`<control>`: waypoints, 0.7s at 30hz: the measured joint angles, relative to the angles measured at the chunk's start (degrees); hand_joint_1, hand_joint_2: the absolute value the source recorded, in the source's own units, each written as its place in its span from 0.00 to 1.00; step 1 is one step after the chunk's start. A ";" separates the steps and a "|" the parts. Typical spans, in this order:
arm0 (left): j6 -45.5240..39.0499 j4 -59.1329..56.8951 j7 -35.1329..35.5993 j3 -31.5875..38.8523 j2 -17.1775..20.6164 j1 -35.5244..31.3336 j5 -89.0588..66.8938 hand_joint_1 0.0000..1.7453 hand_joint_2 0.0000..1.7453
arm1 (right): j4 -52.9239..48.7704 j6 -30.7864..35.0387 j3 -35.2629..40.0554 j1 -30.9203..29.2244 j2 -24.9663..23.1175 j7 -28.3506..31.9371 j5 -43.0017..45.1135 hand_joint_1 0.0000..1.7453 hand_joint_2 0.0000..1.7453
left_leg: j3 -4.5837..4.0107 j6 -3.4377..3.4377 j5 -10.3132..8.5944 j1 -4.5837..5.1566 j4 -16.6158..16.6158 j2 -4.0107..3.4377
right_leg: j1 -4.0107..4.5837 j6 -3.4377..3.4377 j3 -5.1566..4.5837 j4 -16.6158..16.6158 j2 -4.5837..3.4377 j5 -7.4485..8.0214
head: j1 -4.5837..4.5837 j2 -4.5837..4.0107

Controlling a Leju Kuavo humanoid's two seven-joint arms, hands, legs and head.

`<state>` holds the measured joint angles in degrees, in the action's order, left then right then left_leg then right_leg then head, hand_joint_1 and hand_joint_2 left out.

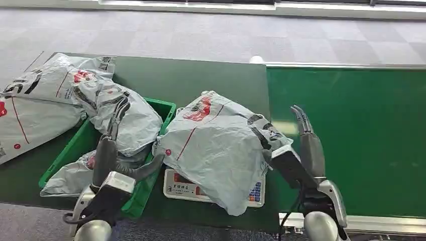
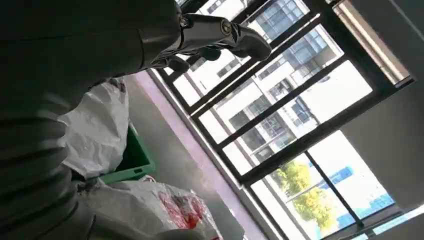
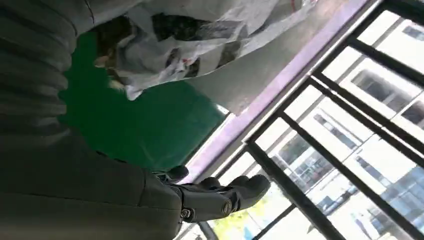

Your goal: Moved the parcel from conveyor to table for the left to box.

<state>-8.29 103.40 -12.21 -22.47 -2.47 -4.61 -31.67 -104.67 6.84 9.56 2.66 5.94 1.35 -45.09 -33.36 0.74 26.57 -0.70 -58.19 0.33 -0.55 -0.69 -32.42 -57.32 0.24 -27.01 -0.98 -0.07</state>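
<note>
At the far left of the head view we see a grey parcel bag (image 1: pixel 35 108) lying on the dark green table (image 1: pixel 201 80), partly cut by the picture edge. Next to it stands a green box (image 1: pixel 163 108), and inside it lie two more grey bags: one bag with black stripes (image 1: pixel 125 118) is heaped over the box's far side, and a flatter bag (image 1: pixel 70 178) lies lower, sticking out over the near end. Our left hand (image 1: pixel 113 150) is raised above this box; its fingers are stretched and apart, and it holds nothing. In the left wrist view the same hand (image 2: pixel 200 42) shows straight fingers against the windows. To the right of the box, the parcel (image 1: pixel 216 145) rests on a white scale (image 1: pixel 178 188) that stands on the table, just beside the box, and covers most of it. Our right hand (image 1: pixel 306 143) is at the parcel's right edge, above the line where the table meets the bright green conveyor (image 1: pixel 361 140). Its fingers point up and away, and it grips nothing; whether the palm touches the parcel we cannot tell.
</note>
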 measured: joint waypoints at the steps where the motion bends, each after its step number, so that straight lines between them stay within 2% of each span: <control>1: 1.35 -2.19 3.02 -1.56 -0.98 -2.02 -0.46 0.00 1.00 | -0.18 0.80 -1.77 1.15 0.11 0.56 1.12 0.00 1.00 | -0.02 -0.01 -0.01 0.04 -0.01 -0.01 | -0.05 -0.08 -0.05 0.00 -0.02 0.07 | 0.00 0.00; 2: 2.58 -4.41 5.50 -2.78 -1.86 -4.48 -0.96 0.00 1.00 | -0.20 3.36 -3.14 2.30 0.09 2.97 3.69 0.00 1.00 | -0.07 -0.09 -0.06 0.09 -0.02 -0.02 | -0.09 -0.13 -0.06 0.00 -0.03 0.11 | 0.00 0.00; 3: 3.81 -7.59 8.44 -4.31 -3.13 -7.08 -1.51 0.00 1.00 | -0.24 8.75 -5.09 3.26 -0.24 8.35 8.62 0.00 1.00 | -0.10 -0.15 -0.09 0.15 -0.03 0.00 | -0.14 -0.18 -0.07 0.00 -0.03 0.14 | 0.00 0.00; 4: 4.43 -10.52 10.43 -5.57 -4.31 -8.91 -2.24 0.00 1.00 | -0.45 15.36 -6.86 3.81 -0.96 15.05 14.67 0.00 1.00 | -0.13 -0.22 -0.13 0.18 -0.03 0.02 | -0.19 -0.23 -0.09 0.00 -0.01 0.15 | 0.00 0.00; 6: 5.06 -18.39 13.02 -8.51 -7.33 -12.48 -3.39 0.00 1.00 | -1.86 31.96 -10.88 4.66 -3.94 32.40 30.60 0.00 1.00 | -0.15 -0.24 -0.11 0.23 -0.02 0.02 | -0.24 -0.26 -0.06 -0.01 -0.02 0.15 | 0.02 0.00; 7: 5.21 -21.60 13.81 -9.27 -8.33 -13.66 -3.85 0.00 1.00 | -2.34 36.63 -12.14 5.38 -5.21 36.89 34.62 0.00 1.00 | -0.10 -0.24 -0.06 0.24 -0.01 -0.15 | -0.25 -0.26 -0.11 -0.01 -0.16 0.17 | 0.00 0.00; 8: 5.23 -26.08 14.86 -10.20 -10.06 -15.35 -4.59 0.00 1.00 | -2.73 38.17 -12.51 6.65 -6.14 38.78 36.84 0.00 1.00 | -0.10 -0.23 -0.03 0.25 -0.01 -0.26 | -0.26 -0.26 -0.11 -0.02 -0.28 0.17 | 0.02 0.00; 11: 5.38 -37.63 17.56 -12.46 -13.36 -18.98 -6.99 0.00 1.00 | -2.78 33.86 -12.10 8.23 -7.10 38.25 38.90 0.00 1.00 | -0.12 -0.26 -0.01 0.30 0.02 -0.39 | -0.29 -0.26 -0.19 -0.02 -0.36 0.17 | 0.00 0.00; 16: 6.78 -51.63 19.84 -16.11 -16.65 -21.91 -8.20 0.00 1.00 | -2.38 33.16 -9.03 9.32 -8.90 38.05 36.72 0.00 1.00 | -0.14 -0.25 -0.06 0.29 0.03 -0.31 | -0.26 -0.26 -0.19 -0.07 -0.31 0.16 | 0.00 0.00; 17: 7.19 -53.77 19.84 -16.86 -16.94 -22.51 -8.59 0.97 1.00 | -2.38 33.16 -8.40 9.31 -9.42 37.81 36.42 0.00 1.00 | -0.14 -0.25 -0.06 0.29 0.03 -0.33 | -0.26 -0.26 -0.21 -0.08 -0.33 0.16 | 0.00 0.00; 18: 7.55 -55.93 19.59 -17.42 -17.22 -23.39 -8.88 1.00 1.00 | -2.38 33.11 -7.90 9.26 -9.84 37.62 36.02 0.00 1.00 | -0.14 -0.24 -0.06 0.27 0.04 -0.33 | -0.25 -0.26 -0.21 -0.08 -0.34 0.16 | 0.02 0.00; 21: 7.22 -61.59 18.50 -18.37 -17.88 -25.48 -9.59 1.00 1.00 | -2.38 33.11 -6.83 8.99 -10.92 37.05 35.11 0.00 1.00 | -0.14 -0.24 -0.07 0.25 0.04 -0.32 | -0.25 -0.26 -0.17 -0.09 -0.33 0.16 | 0.02 0.00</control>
<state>-1.07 41.81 6.30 -40.85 -20.35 -30.09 -41.26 -107.06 39.95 2.73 11.65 -4.98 38.40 -9.99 -33.50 0.50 26.50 -0.45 -58.15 0.01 -0.81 -0.95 -32.60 -57.41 -0.09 -26.85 -0.96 -0.07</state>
